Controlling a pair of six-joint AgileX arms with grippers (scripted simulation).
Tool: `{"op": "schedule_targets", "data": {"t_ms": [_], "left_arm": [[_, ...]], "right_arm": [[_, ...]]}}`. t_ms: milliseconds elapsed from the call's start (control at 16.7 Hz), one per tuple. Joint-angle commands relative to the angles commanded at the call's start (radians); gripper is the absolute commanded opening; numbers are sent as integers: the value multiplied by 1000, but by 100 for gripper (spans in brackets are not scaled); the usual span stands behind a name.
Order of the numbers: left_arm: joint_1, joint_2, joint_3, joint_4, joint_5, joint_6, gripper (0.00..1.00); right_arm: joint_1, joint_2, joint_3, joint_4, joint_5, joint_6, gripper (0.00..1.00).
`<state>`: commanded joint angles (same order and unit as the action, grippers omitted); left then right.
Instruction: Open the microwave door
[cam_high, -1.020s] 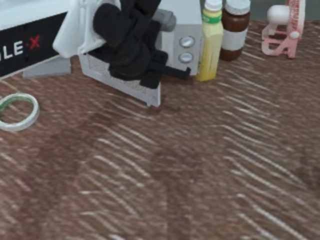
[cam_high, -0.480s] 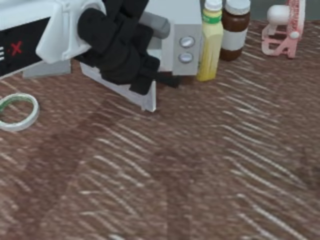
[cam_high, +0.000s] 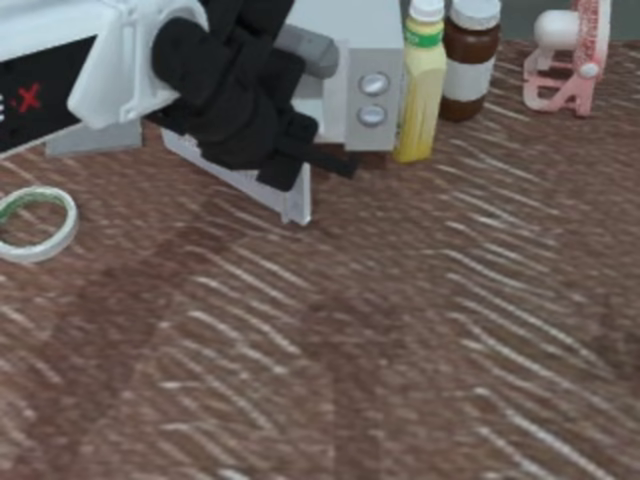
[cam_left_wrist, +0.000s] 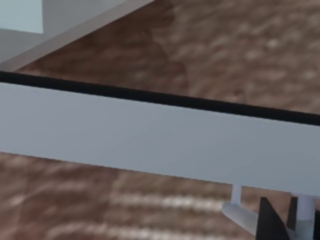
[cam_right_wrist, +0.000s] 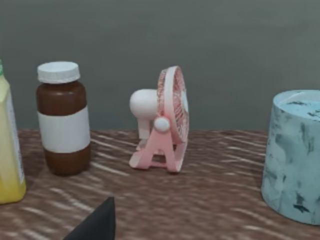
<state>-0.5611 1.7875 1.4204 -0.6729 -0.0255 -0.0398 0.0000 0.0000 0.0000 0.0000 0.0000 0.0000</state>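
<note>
The light-grey microwave (cam_high: 360, 60) stands at the back centre, its two silver knobs facing forward. The microwave door (cam_high: 235, 178) is swung out from its left-side hinge and angles toward the table's front. My left gripper (cam_high: 335, 160) hangs over the door's free end. In the left wrist view the door (cam_left_wrist: 150, 140) crosses the picture as a pale band with a black edge, and my left gripper (cam_left_wrist: 282, 222) is shut on the door handle (cam_left_wrist: 240, 214). My right gripper (cam_right_wrist: 95, 227) is parked outside the top view.
Right of the microwave stand a yellow bottle (cam_high: 420, 90), a brown jar (cam_high: 470, 60) and a pink fan (cam_high: 570, 60). A tape roll (cam_high: 35, 222) lies at the left edge, near a grey stand (cam_high: 95, 135). A marbled blue cup (cam_right_wrist: 295, 155) shows in the right wrist view.
The left arm has drawn back to the left, swinging the door's free end farther out from the microwave. Over the last half second there was hardly any motion.
</note>
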Motion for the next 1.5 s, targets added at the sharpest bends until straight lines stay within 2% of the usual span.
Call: {"op": "schedule_targets", "data": {"t_ms": [1020,1200,1500], "left_arm": [[0,0,0,0,0,0,0],[-1,-9,-7,2,14,11,0],[37,-56,-68,9,66,113,0]], "right_arm": [[0,0,0,0,0,0,100],[0,0,0,0,0,0,100],[0,0,0,0,0,0,100]]}}
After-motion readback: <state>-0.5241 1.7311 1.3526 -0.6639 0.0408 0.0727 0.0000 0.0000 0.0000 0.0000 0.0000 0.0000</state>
